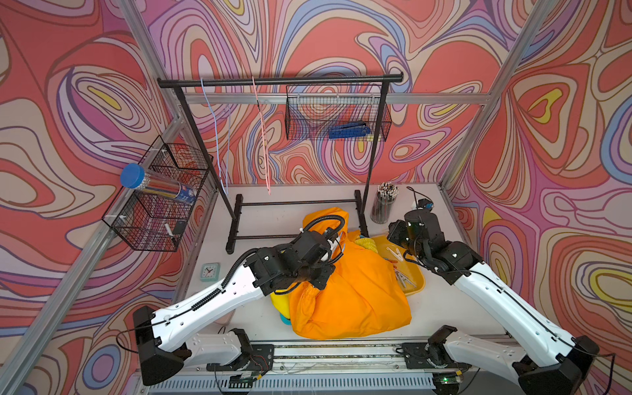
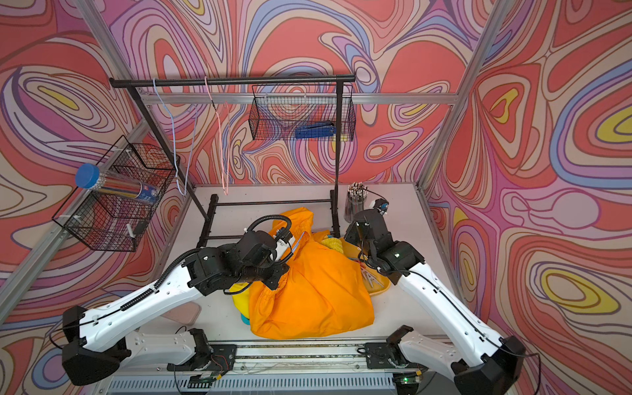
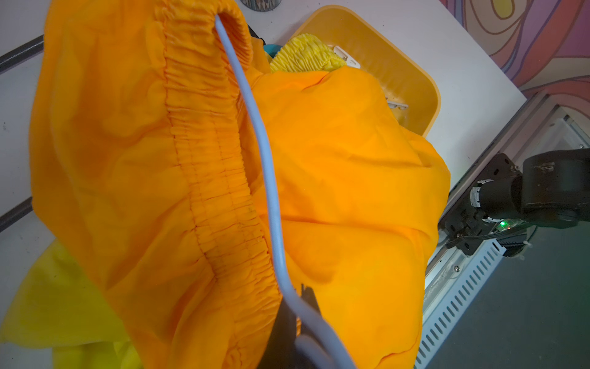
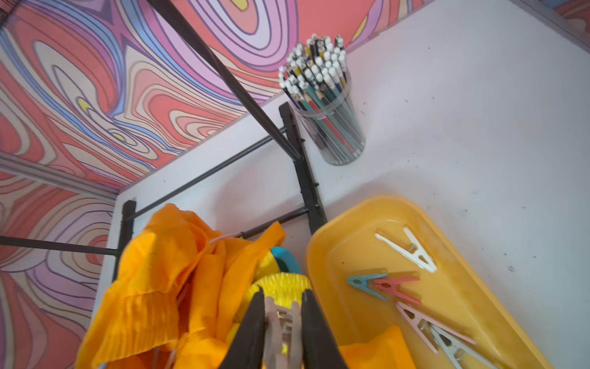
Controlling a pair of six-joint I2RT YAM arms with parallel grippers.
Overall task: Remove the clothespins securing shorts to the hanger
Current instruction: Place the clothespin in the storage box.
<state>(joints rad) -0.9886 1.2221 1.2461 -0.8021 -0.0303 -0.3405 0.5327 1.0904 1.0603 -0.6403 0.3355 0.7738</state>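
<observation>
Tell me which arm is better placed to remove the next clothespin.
Right. The right hand grips the beige plastic clothespin in the air, clear of the clothes. The left hand holds the pale blue hanger.

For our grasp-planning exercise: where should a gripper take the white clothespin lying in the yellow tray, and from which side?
Pinch the white clothespin across its middle, near the spring, coming from above. It lies flat in the yellow tray, apart from the others, handles splayed.
</observation>
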